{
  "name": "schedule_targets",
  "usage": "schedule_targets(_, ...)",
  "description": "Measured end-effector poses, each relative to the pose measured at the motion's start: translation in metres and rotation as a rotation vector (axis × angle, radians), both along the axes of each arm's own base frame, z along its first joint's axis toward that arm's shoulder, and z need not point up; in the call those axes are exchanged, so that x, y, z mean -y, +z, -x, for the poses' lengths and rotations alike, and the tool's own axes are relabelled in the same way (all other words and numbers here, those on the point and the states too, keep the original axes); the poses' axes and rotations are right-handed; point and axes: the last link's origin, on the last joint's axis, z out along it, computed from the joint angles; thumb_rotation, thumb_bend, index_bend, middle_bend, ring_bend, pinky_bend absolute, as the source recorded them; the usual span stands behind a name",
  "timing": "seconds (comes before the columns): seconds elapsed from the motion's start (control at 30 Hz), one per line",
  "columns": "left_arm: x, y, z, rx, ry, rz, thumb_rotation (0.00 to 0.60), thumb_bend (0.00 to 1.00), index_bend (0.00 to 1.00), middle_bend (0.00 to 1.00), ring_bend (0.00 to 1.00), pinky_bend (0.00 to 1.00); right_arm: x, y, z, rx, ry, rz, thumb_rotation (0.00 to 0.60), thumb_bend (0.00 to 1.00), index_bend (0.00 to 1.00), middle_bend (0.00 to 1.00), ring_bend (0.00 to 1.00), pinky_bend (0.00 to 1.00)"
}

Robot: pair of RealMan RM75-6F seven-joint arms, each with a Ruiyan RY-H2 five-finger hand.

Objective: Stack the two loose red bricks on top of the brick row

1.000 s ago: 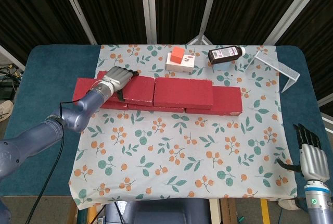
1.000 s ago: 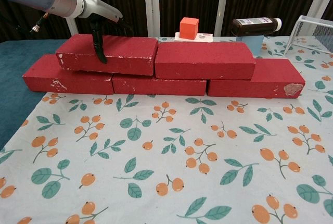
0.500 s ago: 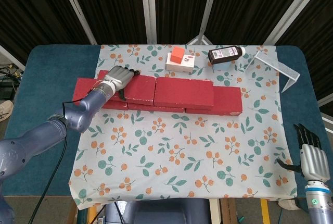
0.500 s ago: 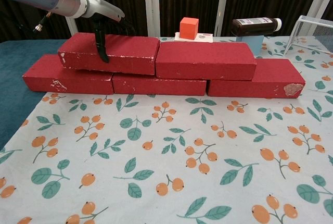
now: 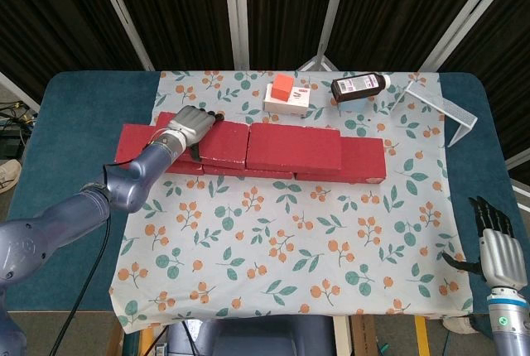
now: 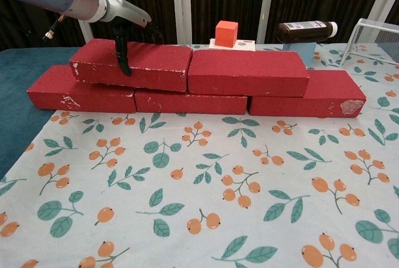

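Head view: left hand (image 5: 191,122) sits over the left upper brick (image 5: 217,141), fingers draped over the far edge and, in chest view, thumb (image 6: 123,53) hanging down the near face, so it grips that brick across its width. The brick lies on the bottom brick row (image 6: 187,101), its right end touching or just beside the right upper brick (image 5: 292,147); a thin seam shows between them and I cannot tell whether it is fully closed. Chest view shows the held brick slightly tilted, left end not quite flush on the row. Judgement: step in hand is seating this second brick and letting go. To do it well, nudge toward 3 o'clock only until the seam closes, press flat so both ends bear on the row, keep its front face level with its neighbour, then spread the fingers and lift straight up so the thumb does not drag the brick toward 6 o'clock. Pushing too hard could shove the right brick off line. Right hand (image 5: 495,248) is at 5 o'clock off the table corner, fingers straight and apart, holding nothing. At 12 o'clock behind the stack: an orange cube (image 5: 283,85) on a white box (image 5: 289,103), and a dark bottle (image 5: 359,85) lying on its side.
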Motion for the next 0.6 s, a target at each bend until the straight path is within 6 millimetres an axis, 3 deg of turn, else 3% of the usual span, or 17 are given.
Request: schedule_targets(0.6, -0.0011, -0.0029, 0.0003, -0.008, 0.011, -0.048, 0.600, 0.06, 0.33, 0.28, 0.19, 0.21, 0.0004, -0.0001, 0.0001, 0.002, -0.003, 0.001, 0.600, 0.05, 0.00, 0.01, 0.00, 0.00)
